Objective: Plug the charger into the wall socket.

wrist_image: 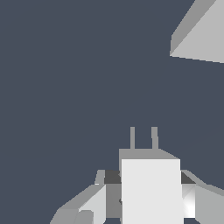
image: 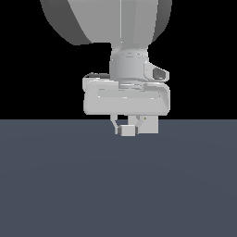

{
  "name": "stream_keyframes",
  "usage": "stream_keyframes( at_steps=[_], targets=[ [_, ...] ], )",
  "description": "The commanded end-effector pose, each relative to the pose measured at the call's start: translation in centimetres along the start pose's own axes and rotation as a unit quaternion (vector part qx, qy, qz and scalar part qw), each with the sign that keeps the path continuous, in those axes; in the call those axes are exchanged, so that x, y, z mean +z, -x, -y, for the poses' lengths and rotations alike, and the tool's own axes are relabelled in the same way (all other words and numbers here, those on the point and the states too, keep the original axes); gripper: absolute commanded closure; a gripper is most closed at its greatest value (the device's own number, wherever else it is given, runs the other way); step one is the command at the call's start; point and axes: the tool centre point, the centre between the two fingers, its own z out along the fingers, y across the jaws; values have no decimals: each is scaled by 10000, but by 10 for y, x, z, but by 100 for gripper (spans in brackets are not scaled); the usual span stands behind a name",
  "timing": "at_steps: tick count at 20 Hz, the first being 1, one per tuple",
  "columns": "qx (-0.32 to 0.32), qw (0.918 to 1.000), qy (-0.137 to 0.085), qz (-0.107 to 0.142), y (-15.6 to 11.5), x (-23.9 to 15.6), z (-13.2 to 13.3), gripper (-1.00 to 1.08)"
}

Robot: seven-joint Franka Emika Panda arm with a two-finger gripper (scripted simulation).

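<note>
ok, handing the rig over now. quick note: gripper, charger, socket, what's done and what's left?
Gripper: shut on the charger, fingers on both its sides, held just above the floor.
Charger: two prongs point away from the wrist, with nothing in front of them.
Wall socket: only a corner of a pale grey plate shows in the wrist view, off to one side of the prongs; its holes are not visible. The exterior view shows it partly hidden behind the gripper and charger.
Done: pickup.
Left: line the prongs up with the socket, then insert.

The arm's jaws hold the charger (image: pixel 126 131) above the grey floor (image: pixel 118 194).
</note>
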Motion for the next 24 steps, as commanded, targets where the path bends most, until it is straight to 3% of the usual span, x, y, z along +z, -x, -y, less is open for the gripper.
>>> stream_keyframes(
  at_steps=[1,10,24],
  targets=[
    [230,9997,25,3,-10,-9,-23,108],
    [687,9976,86,5,-26,-26,-70,108],
    [701,9975,89,8,-27,-26,-71,108]
  ],
)
